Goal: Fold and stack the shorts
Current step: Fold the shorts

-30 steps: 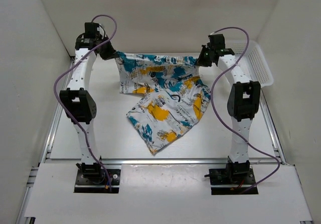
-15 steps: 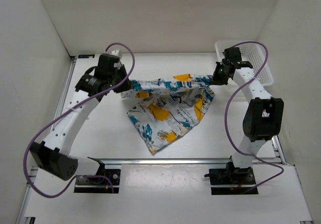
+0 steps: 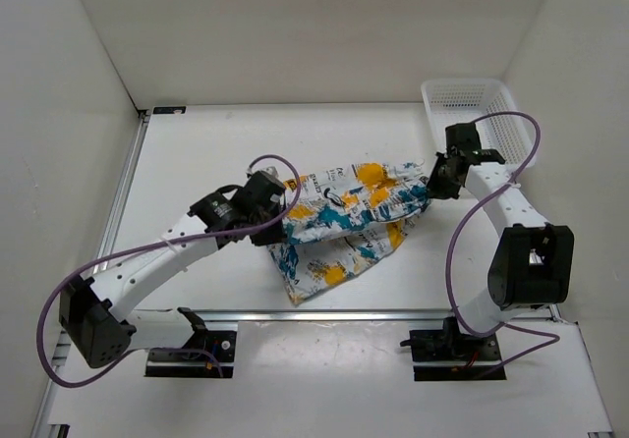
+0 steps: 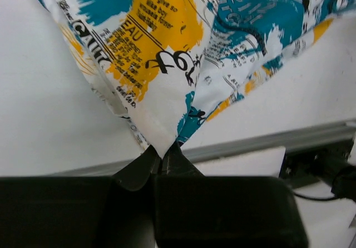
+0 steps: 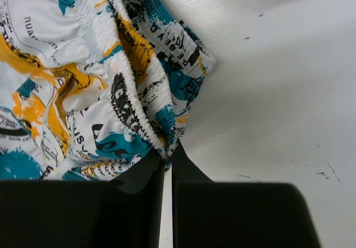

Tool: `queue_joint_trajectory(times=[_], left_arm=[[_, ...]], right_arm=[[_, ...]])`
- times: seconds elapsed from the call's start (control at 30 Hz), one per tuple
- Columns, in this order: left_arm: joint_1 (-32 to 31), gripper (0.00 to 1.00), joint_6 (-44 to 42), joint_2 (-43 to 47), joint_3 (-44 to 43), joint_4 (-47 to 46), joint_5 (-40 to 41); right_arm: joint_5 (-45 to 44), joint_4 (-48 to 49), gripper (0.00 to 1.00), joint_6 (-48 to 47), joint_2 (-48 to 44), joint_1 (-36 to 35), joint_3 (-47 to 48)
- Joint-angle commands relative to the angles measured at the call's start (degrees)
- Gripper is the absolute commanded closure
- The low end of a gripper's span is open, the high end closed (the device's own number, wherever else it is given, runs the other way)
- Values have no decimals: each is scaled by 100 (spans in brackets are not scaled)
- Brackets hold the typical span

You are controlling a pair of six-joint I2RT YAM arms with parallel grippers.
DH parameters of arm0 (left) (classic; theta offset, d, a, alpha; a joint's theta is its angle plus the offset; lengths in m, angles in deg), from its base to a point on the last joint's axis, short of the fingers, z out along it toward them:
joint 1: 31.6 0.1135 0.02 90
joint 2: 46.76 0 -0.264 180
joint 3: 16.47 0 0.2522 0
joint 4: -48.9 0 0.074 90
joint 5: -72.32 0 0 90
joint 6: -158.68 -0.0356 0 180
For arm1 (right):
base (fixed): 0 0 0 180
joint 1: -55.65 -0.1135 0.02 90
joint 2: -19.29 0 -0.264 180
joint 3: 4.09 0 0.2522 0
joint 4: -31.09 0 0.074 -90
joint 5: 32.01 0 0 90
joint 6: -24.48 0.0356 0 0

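Note:
The shorts (image 3: pixel 344 222) are white with teal, yellow and black print, and lie folded over themselves mid-table. My left gripper (image 3: pixel 278 224) is shut on a leg hem corner of the shorts (image 4: pixel 167 59), pinched at the fingertips (image 4: pixel 164 156). My right gripper (image 3: pixel 430 187) is shut on the elastic waistband end of the shorts (image 5: pixel 111 81), which bunches at the fingertips (image 5: pixel 167 153). The cloth spans between both grippers, its upper layer drawn over the lower part near the table's front edge.
A white plastic basket (image 3: pixel 470 104) stands at the back right corner. White walls close in the table on three sides. A metal rail (image 3: pixel 324 312) runs along the front edge, close to the shorts' lowest corner (image 3: pixel 298 296).
Both grippers have carried the shorts' far edge toward the front, down from the back of the table. The left arm swung low and forward; the cloth now lies doubled over itself.

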Motion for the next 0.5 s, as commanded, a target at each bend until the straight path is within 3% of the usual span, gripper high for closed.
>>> queue_joint_trajectory(times=[0.0,0.3,0.47], left_arm=[[-486,90,526,339,232,-48,53],[-1629,90,772,-117,505,294,-9],[-1692,90,711,-65,-56,1040,763]], right_arm=[[-425,-4,100,112,-202,29,-159],[-899,-4,100,166,-202,196,-213],[-365,-4,100,61,-422,196,77]])
